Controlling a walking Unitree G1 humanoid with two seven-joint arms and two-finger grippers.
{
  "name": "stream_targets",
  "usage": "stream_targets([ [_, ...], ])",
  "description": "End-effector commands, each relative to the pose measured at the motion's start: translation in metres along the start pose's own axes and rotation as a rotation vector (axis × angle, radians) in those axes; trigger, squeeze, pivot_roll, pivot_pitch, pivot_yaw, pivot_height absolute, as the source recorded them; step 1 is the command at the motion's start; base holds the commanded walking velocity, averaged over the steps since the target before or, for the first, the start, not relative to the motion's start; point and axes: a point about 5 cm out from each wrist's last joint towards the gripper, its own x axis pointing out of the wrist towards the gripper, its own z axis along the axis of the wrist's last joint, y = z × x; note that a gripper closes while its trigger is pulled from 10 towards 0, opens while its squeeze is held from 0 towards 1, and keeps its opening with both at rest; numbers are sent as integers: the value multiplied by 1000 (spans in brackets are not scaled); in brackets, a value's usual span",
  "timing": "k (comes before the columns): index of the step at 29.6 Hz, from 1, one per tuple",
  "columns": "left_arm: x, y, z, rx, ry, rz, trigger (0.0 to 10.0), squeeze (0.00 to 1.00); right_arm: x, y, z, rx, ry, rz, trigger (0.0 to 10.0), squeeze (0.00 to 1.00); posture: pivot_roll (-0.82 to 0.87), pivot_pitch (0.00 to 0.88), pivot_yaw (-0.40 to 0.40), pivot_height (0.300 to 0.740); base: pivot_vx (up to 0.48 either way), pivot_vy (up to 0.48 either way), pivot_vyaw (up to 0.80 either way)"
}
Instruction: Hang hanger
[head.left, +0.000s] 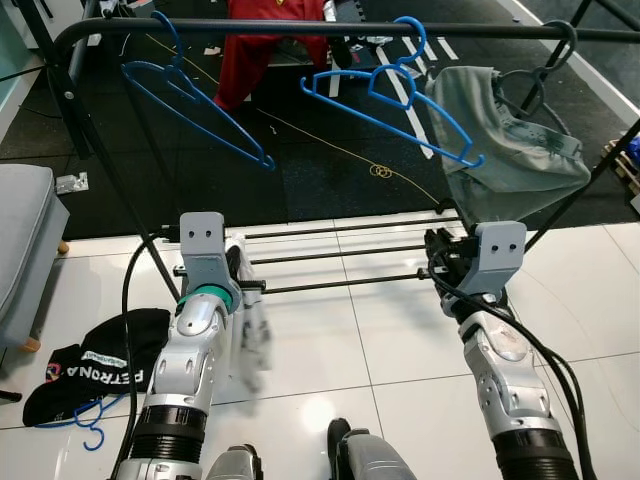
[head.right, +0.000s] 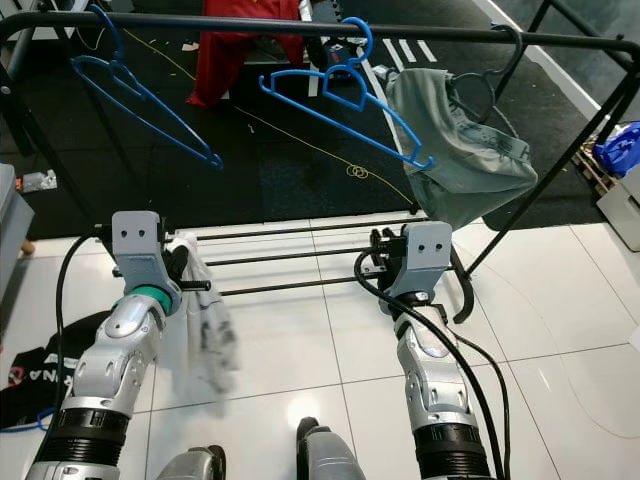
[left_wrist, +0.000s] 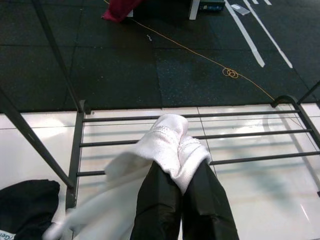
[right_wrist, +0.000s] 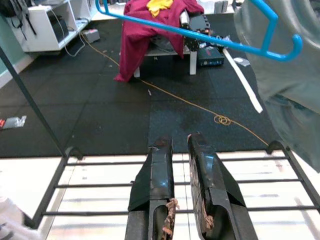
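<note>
Holding a white cloth (left_wrist: 165, 150) low in front of the clothes rail (head.left: 300, 27), with the hangers above.

The left gripper (left_wrist: 181, 172) is clamped on the cloth, which droops below it, blurred. The right gripper (right_wrist: 179, 150) carries nothing, its fingers nearly together with a narrow gap. Two blue hangers already hook on the rail: one (head.left: 190, 100) up and ahead of the left gripper, the other (head.left: 395, 105) nearer the right gripper, long axis slanting down toward a grey garment (head.left: 510, 150). A third blue hanger (head.left: 85, 420) seems to lie on the floor beside a black garment (head.left: 100, 365), left of the left arm.
</note>
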Motion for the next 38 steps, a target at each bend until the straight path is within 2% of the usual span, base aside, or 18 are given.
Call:
stream_targets([
  [1, -2, -3, 2, 10, -27, -8, 10000, 0, 1, -2, 5, 11, -20, 7, 10000, 0, -53, 125, -1, 740, 0, 0, 0],
  [4, -1, -2, 3, 11, -33, -3, 10000, 0, 5, 3, 12, 29, -50, 47, 10000, 0, -55, 117, -5, 740, 0, 0, 0],
  [9, 0, -3, 4, 7, -37, -2, 10000, 0, 7, 6, 13, 39, -44, 64, 10000, 0, -55, 112, -8, 740, 0, 0, 0],
  [13, 0, -4, 7, 5, -58, -13, 10000, 0, 9, 10, 9, 1, -8, 85, 10000, 0, -55, 104, -11, 740, 0, 0, 0],
  [38, -2, -4, 4, 12, -53, -20, 10000, 0, 7, 12, 1, 37, 23, 106, 10000, 0, -48, 102, -20, 740, 0, 0, 0],
])
